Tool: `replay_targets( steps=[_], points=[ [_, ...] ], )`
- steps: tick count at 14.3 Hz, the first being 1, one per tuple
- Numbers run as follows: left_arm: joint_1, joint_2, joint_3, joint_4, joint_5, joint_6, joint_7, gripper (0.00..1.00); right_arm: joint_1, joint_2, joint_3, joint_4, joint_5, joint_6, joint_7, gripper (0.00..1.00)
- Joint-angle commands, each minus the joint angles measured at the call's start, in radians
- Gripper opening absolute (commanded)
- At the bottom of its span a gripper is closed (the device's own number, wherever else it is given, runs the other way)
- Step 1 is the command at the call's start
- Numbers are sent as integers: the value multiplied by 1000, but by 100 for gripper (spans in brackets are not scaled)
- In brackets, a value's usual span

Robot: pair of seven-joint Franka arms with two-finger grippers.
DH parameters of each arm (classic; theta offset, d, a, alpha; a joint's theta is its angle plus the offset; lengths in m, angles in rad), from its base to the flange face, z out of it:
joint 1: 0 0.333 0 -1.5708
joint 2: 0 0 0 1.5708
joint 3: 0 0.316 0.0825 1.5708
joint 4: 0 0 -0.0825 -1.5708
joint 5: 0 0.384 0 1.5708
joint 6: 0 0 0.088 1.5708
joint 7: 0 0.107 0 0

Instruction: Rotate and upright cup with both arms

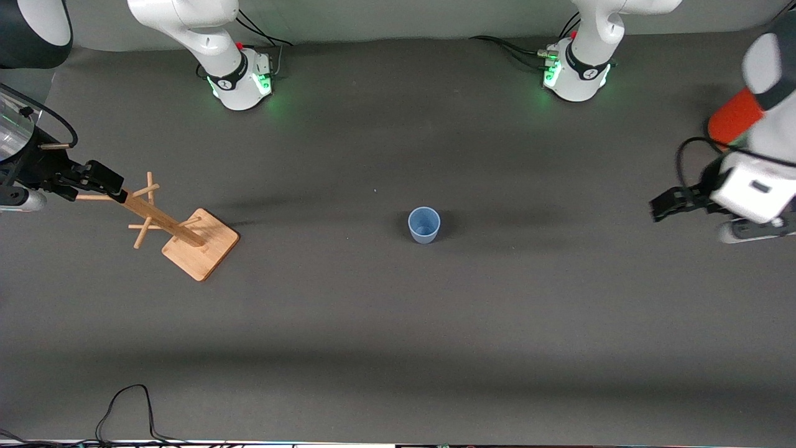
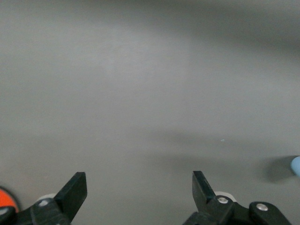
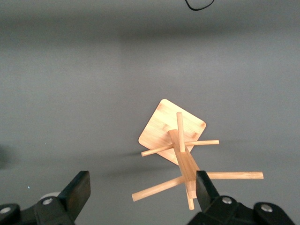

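Front view first: the small light-blue matte handleless cup stands upright, mouth up, near the middle of the dark grey table, and its inside shows nothing but its own blue floor. Toward the right arm's end stands a wooden peg rack on a square bamboo base, well apart from the cup. The right gripper hangs over that rack's top pegs; the left gripper hangs over bare table at the left arm's end, with an orange can partly hidden by the arm there. Left wrist view: the left gripper's black fingers stand wide apart over empty mat, a sliver of the cup at the frame's edge. Right wrist view: the right gripper's fingers are likewise spread wide, holding nothing, above the rack.
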Motion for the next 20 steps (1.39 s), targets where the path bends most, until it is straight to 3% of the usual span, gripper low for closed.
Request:
replay_targets(
  steps=[1,3,5,6,10,20],
  points=[
    [102,-45,-36,-32,-10,-28,60,100,-3,-11,4,4,56,-29,-29,100],
    [122,-47,-50,-27,-3,-40,67,100,-5,-8,4,16,60,-43,-29,100],
    [191,-53,-138,-27,-2,-48,67,100,-8,-6,3,16,61,-52,-27,100],
    [185,-53,-142,-24,-2,-59,65,100,-6,-6,3,14,61,-55,-29,100],
    [109,-54,-96,-4,0,-82,56,100,-11,0,1,16,60,-64,-23,100],
    [112,-50,-100,0,0,-83,62,100,-8,12,-2,16,58,-63,-32,100]
  ],
)
